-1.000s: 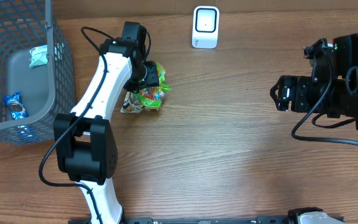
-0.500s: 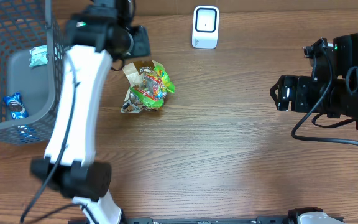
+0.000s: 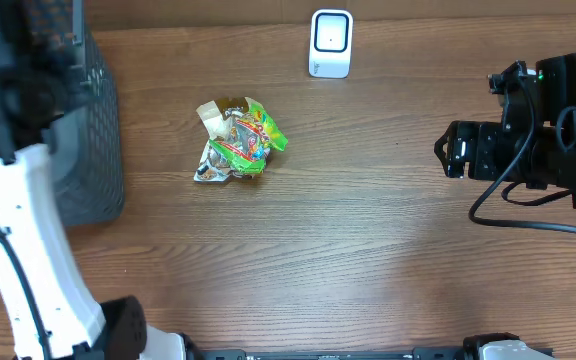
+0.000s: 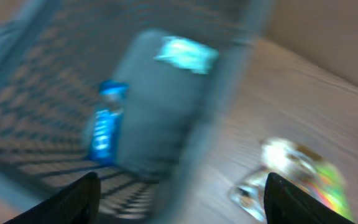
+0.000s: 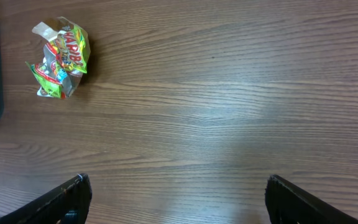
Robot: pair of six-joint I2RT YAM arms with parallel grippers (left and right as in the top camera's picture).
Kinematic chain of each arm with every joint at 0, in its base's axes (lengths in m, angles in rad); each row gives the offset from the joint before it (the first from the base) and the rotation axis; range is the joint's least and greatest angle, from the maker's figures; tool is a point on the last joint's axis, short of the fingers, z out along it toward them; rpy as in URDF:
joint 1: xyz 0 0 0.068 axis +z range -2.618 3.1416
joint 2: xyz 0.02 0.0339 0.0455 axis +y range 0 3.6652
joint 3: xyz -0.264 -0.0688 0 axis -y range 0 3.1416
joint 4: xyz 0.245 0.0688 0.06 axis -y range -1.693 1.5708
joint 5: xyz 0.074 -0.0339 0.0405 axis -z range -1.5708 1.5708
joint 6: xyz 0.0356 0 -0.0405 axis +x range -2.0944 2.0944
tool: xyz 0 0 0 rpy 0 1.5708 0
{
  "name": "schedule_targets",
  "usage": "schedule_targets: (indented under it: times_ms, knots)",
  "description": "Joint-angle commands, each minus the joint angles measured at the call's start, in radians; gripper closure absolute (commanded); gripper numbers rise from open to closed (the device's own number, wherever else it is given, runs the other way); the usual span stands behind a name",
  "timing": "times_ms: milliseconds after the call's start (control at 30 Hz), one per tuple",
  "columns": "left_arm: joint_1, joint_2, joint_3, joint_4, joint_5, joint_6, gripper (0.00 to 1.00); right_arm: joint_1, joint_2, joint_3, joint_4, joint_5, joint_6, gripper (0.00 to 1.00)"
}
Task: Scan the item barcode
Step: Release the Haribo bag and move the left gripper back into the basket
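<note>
The grey mesh basket (image 3: 103, 140) is largely covered by the white left arm (image 3: 28, 250) in the overhead view and is cut by the picture's edge. The left wrist view is smeared by blur. There the print on the blue packet (image 4: 104, 127) and the crumpled green-and-yellow snack bag (image 4: 297, 177) cannot be read.

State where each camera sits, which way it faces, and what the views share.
Overhead: fixed above the table, looking straight down; the left arm and right arm show, plus the scanner.
Left wrist: on the left arm, looking down, blurred, at the basket; left fingers show at the bottom corners.
Right wrist: on the right arm, looking down at mostly bare table; right fingers show at the bottom corners.
Shared: all three views show the bag.
</note>
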Motion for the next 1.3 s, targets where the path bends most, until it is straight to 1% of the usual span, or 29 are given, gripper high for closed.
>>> schedule_targets:
  times_ms: [0, 133, 200, 367, 467, 533, 567, 800, 900, 1000, 1267]
  knots:
    - [0.122, 0.036, -0.001, 0.010, -0.010, 0.007, 0.23, -0.006, 0.002, -0.002, 0.003, -0.008, 0.001, 0.10]
    - [0.223, 0.113, -0.001, 0.019, -0.010, 0.007, 0.18, -0.006, 0.002, -0.002, -0.002, -0.009, 0.001, 0.10]
    - [0.261, 0.163, -0.001, 0.019, 0.016, 0.007, 0.17, -0.006, 0.002, -0.002, -0.003, -0.009, 0.000, 0.10]
    - [0.349, 0.302, -0.001, 0.001, 0.142, 0.008, 0.19, -0.006, 0.002, -0.002, -0.005, -0.009, 0.000, 0.10]
    - [0.381, 0.380, -0.001, -0.006, 0.155, 0.008, 0.20, -0.006, 0.002, -0.002, -0.004, -0.008, 0.000, 0.10]
    - [0.389, 0.422, -0.001, -0.005, 0.155, 0.008, 0.20, -0.006, 0.002, -0.002, -0.004, -0.008, 0.000, 0.10]
    - [0.390, 0.444, -0.001, -0.002, 0.154, 0.008, 0.20, -0.006, 0.002, -0.002, -0.004, -0.008, 0.000, 0.07]
    - [0.390, 0.591, -0.001, 0.026, 0.151, 0.016, 0.23, -0.006, 0.002, -0.002, -0.021, -0.008, 0.000, 0.07]
    - [0.391, 0.637, -0.001, 0.027, 0.118, 0.017, 0.25, -0.006, 0.002, -0.002, -0.028, -0.007, 0.000, 0.06]
    - [0.390, 0.664, -0.002, 0.034, 0.093, 0.031, 0.27, -0.006, 0.002, -0.002, -0.027, -0.005, -0.002, 0.06]
    - [0.390, 0.668, -0.037, 0.101, 0.057, 0.101, 0.28, -0.006, 0.022, -0.002, -0.026, 0.000, -0.003, 0.06]
